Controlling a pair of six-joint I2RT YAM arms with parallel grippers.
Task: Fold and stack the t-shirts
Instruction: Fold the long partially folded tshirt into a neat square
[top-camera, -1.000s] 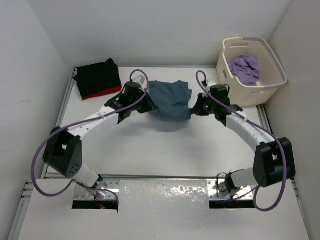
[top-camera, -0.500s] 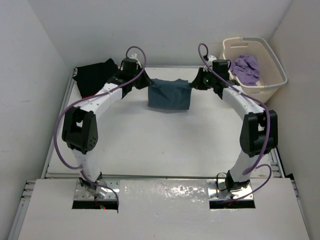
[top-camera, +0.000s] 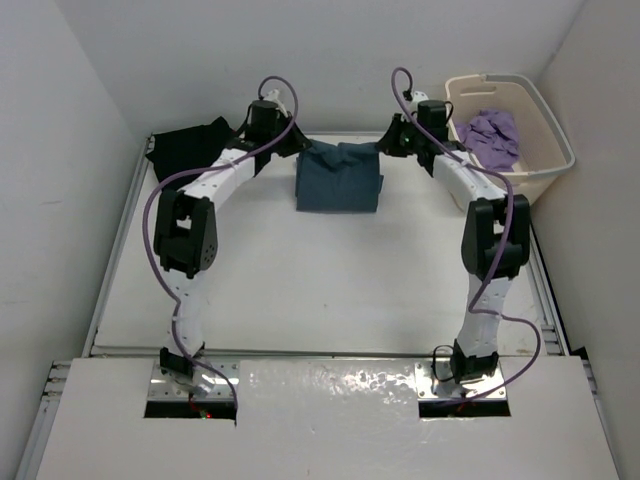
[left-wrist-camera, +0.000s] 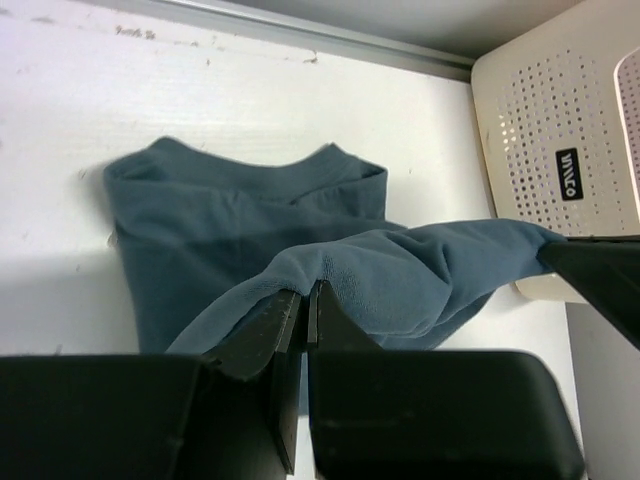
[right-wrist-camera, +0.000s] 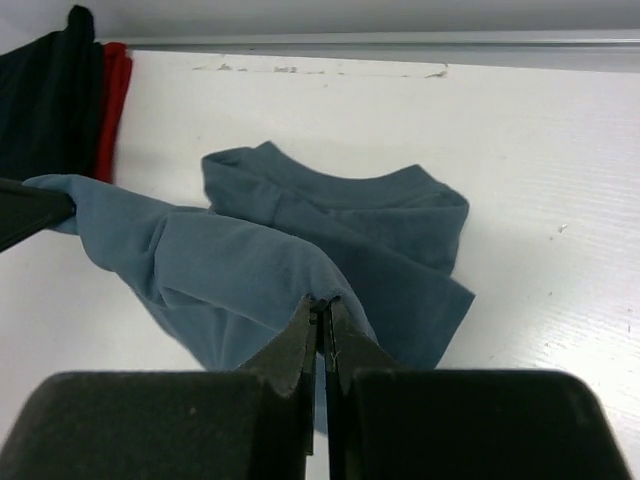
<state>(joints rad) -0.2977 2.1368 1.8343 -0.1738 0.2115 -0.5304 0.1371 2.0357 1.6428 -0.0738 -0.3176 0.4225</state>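
At the far left of the white table (top-camera: 300, 290), a black cloth shirt (top-camera: 185, 150) lies partly behind the left arm; a red cloth shirt (right-wrist-camera: 112, 100) shows only as a strip at its edge; the left gripper (left-wrist-camera: 308, 292) and right gripper (right-wrist-camera: 322, 303) are each clenched on a raised fold of the slate blue-grey cloth shirt (top-camera: 338, 182), whose rest lies on the table; a lavender purple shirt (top-camera: 492, 135) sits in the cream plastic tub (top-camera: 548, 150), partly behind the right arm.
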